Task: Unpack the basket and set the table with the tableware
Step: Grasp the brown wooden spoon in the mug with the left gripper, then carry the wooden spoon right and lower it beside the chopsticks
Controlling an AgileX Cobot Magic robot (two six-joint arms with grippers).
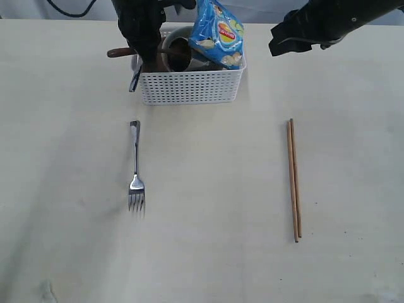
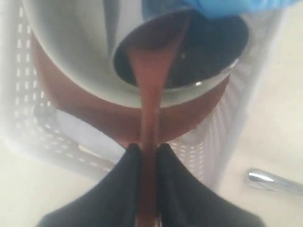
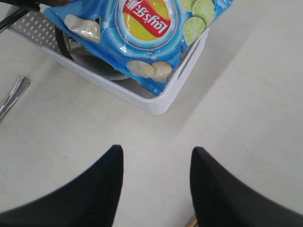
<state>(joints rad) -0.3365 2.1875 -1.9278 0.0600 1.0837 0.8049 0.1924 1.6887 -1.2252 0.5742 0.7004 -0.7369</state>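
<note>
Currently found left gripper clenched on wooden spoon in basket at tabletop's far edge; right gripper released beside it. Read "Lay's" on blue snack bag. Logged fork, chopsticks laid nearer.

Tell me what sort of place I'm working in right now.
Probably a staged dining-table test setup: a wide pale beige tabletop, a white perforated plastic basket with a blue snack bag, and a steel fork and wooden chopsticks laid out like a place setting.
</note>
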